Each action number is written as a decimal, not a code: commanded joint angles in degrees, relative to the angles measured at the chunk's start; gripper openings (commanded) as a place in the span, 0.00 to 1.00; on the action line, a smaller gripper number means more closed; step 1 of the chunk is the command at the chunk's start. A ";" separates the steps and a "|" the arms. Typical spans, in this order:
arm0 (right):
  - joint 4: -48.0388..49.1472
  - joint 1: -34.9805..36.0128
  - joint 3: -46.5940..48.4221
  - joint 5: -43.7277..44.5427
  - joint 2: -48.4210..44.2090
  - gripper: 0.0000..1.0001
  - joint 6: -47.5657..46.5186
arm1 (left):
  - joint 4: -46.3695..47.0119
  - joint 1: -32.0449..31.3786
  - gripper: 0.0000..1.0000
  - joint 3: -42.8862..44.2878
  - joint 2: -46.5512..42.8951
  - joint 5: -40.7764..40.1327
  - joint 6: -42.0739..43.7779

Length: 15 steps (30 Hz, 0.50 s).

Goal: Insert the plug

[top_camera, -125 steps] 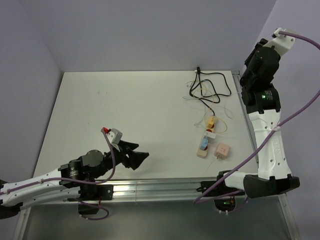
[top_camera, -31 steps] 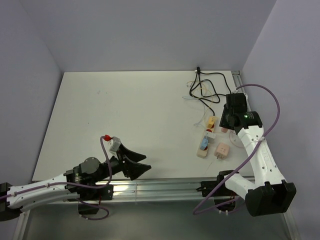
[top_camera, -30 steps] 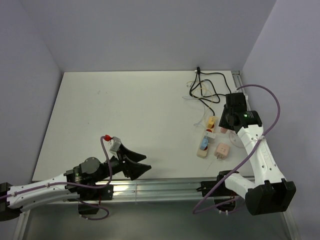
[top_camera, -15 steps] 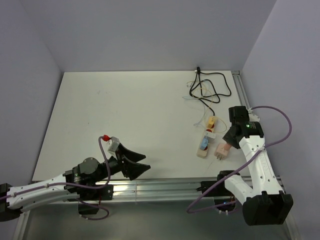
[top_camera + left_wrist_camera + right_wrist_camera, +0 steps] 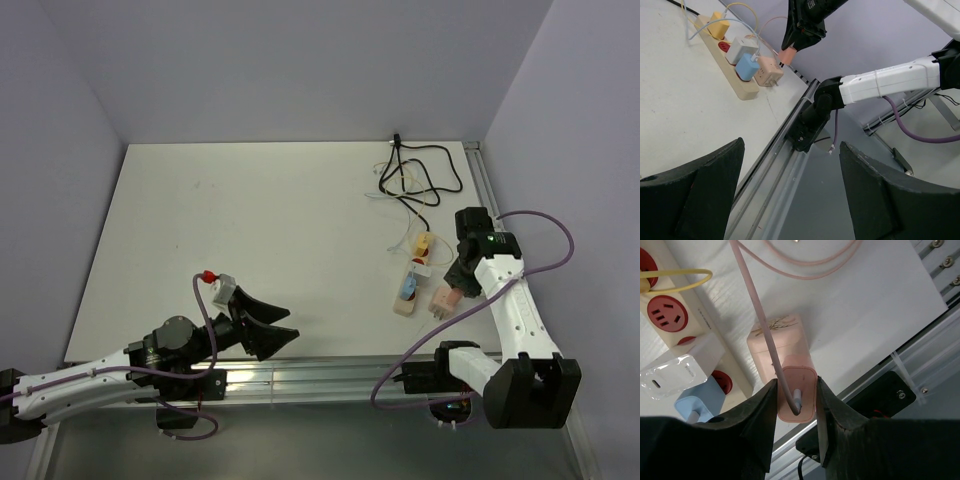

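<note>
The pink plug (image 5: 796,390), with a pink cable running out of its end face, is held above the table near its front right edge beside the power strip (image 5: 407,297). My right gripper (image 5: 796,405) is shut on the plug, one black finger pressed on each side. In the top view the right gripper (image 5: 455,287) sits over a larger pink block. The cream strip (image 5: 670,315) has red sockets, one of them free, and holds a blue, a white and a yellow plug. My left gripper (image 5: 275,330) hovers open and holds nothing at the front edge, far left of the strip.
Black and pale cables (image 5: 415,180) lie tangled at the back right of the table. A metal rail (image 5: 320,375) runs along the front edge, just below the pink plug. The left wrist view shows the strip (image 5: 715,55) and the right arm's base (image 5: 810,120).
The right arm swung down from beside the strip's far end toward the front edge and now has its fingers around the pink plug. The left arm barely moved.
</note>
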 commanded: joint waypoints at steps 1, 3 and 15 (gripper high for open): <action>1.55 -0.33 0.37 -2.02 0.26 0.00 -1.81 | -0.17 -0.22 0.82 0.07 -0.45 -0.90 1.25; 2.52 -0.33 0.28 -3.07 -0.26 0.00 -2.69 | 0.00 -0.22 0.82 -0.02 -0.54 -0.90 1.25; 3.31 -0.33 0.37 -3.26 2.90 0.00 -3.40 | -1.05 -0.22 0.83 0.07 -1.42 -1.43 1.43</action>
